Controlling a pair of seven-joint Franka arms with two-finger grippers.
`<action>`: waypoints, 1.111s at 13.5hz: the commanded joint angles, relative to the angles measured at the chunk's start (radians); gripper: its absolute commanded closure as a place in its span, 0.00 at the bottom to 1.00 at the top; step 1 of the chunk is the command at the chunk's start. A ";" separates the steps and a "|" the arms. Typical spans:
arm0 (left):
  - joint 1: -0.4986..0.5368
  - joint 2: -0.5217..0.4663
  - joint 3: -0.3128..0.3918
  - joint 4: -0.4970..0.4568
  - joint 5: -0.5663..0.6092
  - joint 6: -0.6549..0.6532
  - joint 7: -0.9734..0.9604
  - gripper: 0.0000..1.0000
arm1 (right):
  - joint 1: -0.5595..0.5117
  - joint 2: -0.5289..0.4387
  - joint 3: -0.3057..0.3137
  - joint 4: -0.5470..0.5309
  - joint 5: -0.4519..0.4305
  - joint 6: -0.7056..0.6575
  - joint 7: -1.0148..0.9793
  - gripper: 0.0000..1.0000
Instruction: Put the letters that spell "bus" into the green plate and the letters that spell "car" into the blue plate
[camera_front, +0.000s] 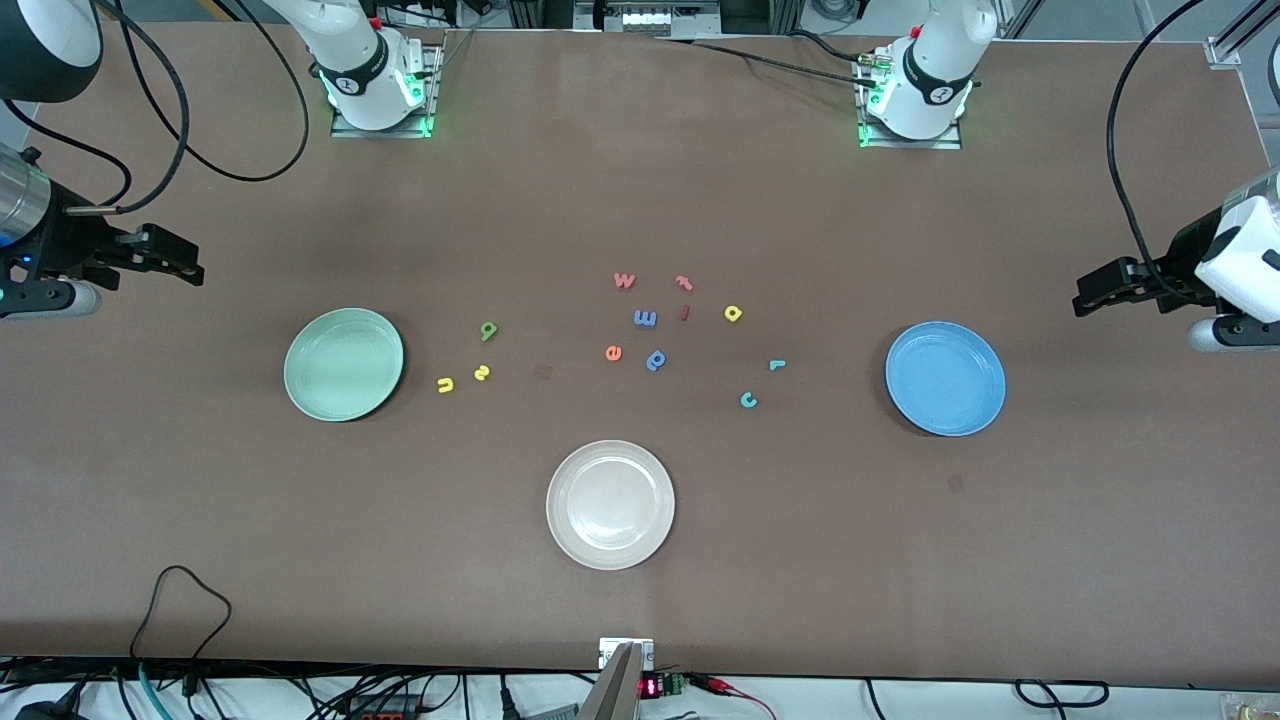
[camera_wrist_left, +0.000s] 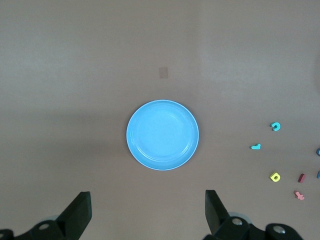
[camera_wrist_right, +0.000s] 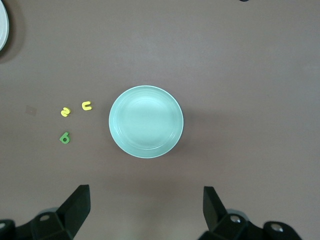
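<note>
Both my jaws stood wide open and empty: right gripper (camera_front: 190, 268) at the pale mint-green round plate's (camera_front: 343, 364) end of the desk, nearest the green foam b (camera_front: 488, 330), yellow u (camera_front: 445, 385) and s (camera_front: 481, 373) lying beside it; left gripper (camera_front: 1088, 297) near the blue round plate (camera_front: 945, 378).

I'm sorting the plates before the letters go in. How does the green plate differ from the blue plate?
The green plate is pale mint; the blue plate is a stronger medium blue. The green plate lies toward the right arm's end of the table, with the yellow u close by; the blue plate lies toward the left arm's end, with the teal r its closest letter. Both are round, similar in size and empty.
</note>
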 joint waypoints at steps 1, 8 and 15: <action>0.014 -0.033 -0.010 -0.031 -0.012 -0.005 0.015 0.00 | -0.006 -0.004 0.005 0.005 -0.005 -0.002 -0.012 0.00; 0.015 -0.031 -0.010 -0.031 -0.014 -0.005 0.015 0.00 | -0.003 0.017 0.008 0.006 0.006 -0.005 0.002 0.00; -0.119 0.184 -0.037 -0.025 -0.014 0.056 0.034 0.00 | 0.119 0.167 0.009 0.008 -0.008 0.003 -0.003 0.00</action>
